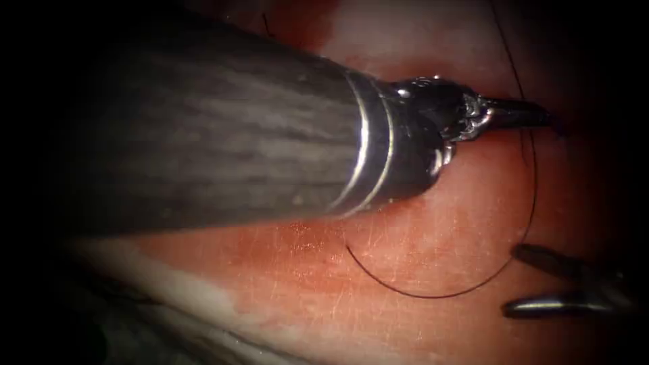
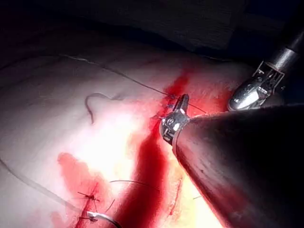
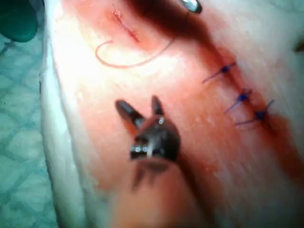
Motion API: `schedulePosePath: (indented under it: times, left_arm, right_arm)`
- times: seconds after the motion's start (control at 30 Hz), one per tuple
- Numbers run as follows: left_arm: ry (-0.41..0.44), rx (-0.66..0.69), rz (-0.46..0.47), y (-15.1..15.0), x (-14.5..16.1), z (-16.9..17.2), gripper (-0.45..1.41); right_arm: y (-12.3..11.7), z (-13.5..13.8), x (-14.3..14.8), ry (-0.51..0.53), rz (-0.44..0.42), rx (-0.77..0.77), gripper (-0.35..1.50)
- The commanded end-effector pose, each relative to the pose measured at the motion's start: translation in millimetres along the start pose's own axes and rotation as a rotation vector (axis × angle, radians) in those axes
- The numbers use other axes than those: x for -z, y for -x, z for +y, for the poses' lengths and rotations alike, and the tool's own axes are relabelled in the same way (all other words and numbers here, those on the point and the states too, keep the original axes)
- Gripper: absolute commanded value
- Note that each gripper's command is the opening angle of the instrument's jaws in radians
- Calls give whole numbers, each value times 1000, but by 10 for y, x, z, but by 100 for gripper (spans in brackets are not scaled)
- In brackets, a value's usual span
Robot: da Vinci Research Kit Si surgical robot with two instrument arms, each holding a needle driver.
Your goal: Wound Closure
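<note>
The left tool (image 1: 534,113), jaws closed, tip at the cut (image 2: 147,161) in the tissue (image 1: 419,230); what it grips is unclear. The right tool (image 1: 541,280) hangs wide open, empty, beside a thread (image 1: 433,292) loop; needle near the knots.

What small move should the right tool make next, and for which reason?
Probably ease the right tool towards the slack thread and grasp it. Its jaws stand open and hold nothing, the thread lies in a loose loop on the tissue just beside them, and the left tool looks shut at the cut, where the thread reaches it.
</note>
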Motion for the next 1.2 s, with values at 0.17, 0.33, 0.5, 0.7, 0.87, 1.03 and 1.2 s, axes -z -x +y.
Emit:
schedulePosePath:
  times: [0.17,0.33,0.5,0.7,0.87,1.03,1.2]
  left_arm:
    - [16,-98,7,-5,29,16,-45]
    - [38,-178,-14,10,82,32,-45]
    - [40,-193,-21,18,113,36,-45]
    - [45,-197,-27,26,119,38,-45]
    - [60,-204,-38,29,125,39,-45]
    - [69,-212,-44,32,127,39,-45]
    - [75,-215,-48,35,126,38,-45]
  right_arm:
    - [1,-6,-10,-11,-5,-6,105]
    - [-20,-12,-2,-32,19,-27,105]
    - [-57,-17,-2,-80,65,-64,105]
    - [-96,-40,-38,-263,80,-67,103]
    - [-114,-63,-75,-411,80,-99,99]
    - [-123,-66,-93,-420,76,-100,96]
    - [-126,-66,-100,-456,66,-99,-35]
